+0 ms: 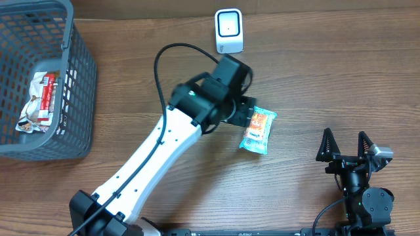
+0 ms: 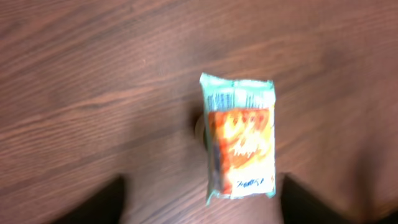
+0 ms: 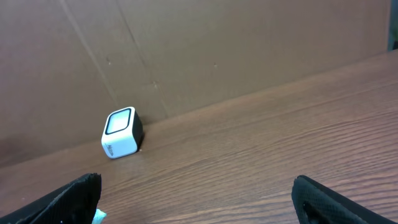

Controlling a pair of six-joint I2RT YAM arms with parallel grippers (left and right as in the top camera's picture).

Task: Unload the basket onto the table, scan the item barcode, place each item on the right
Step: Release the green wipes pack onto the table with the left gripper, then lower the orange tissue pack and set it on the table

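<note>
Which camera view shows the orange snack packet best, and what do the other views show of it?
The left wrist view: the snack packet sits near the middle of the frame, large, with its printed face up, though slightly blurred. The overhead view shows it small, with little detail. The right wrist view does not clearly show it.

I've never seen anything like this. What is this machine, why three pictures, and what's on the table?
These are two robot arms at a wooden table. One picture looks down from above; the other two come from a camera on each wrist. The white left arm reaches over a snack packet; its camera shows the jaws open on either side of it, not gripping. The right arm rests with open jaws, holding nothing; its camera sees the white scanner. A grey basket at the left holds more packets.
</note>
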